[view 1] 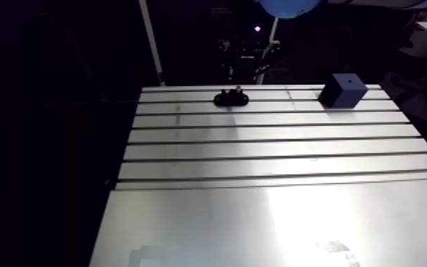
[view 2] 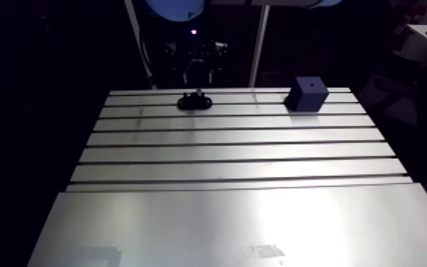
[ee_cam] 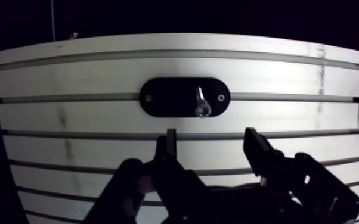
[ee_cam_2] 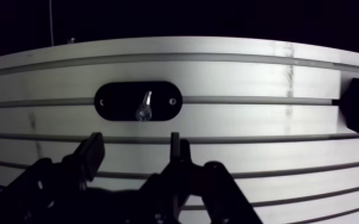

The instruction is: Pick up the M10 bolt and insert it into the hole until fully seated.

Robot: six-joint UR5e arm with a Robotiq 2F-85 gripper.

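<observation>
1. Wrist view first: we see the gripper (ee_cam: 212, 143) hanging above the slotted table (ee_cam: 98, 119). Its two fingers (ee_cam: 257, 146) are spread wide and nothing is held between them.
2. We take the black oval holder (ee_cam: 184, 97) as our landmark. It lies flat on the table, ahead of the gripper and apart from the fingertips.
3. The M10 bolt (ee_cam: 201, 105) sits in the holder, off-centre toward one rounded end. It is shiny and sticks up out of the black surface. The gripper does not touch it.
4. From the arm view we find the holder on the far rows of the table, close to the far edge. The bolt shows there only as a small stub rising from the holder's top.
5. In that same view the gripper is just a dark shape above and behind the holder, so we read the fingers from the wrist view alone.
6. A blue block (view 1: 343, 90) stands well apart from the holder, to the holder's right in the arm view. It is on the same far rows and turned corner-on to us.
7. We can tell where the hole in the block is, as it shows as a dark spot in the middle of the top face.
</observation>
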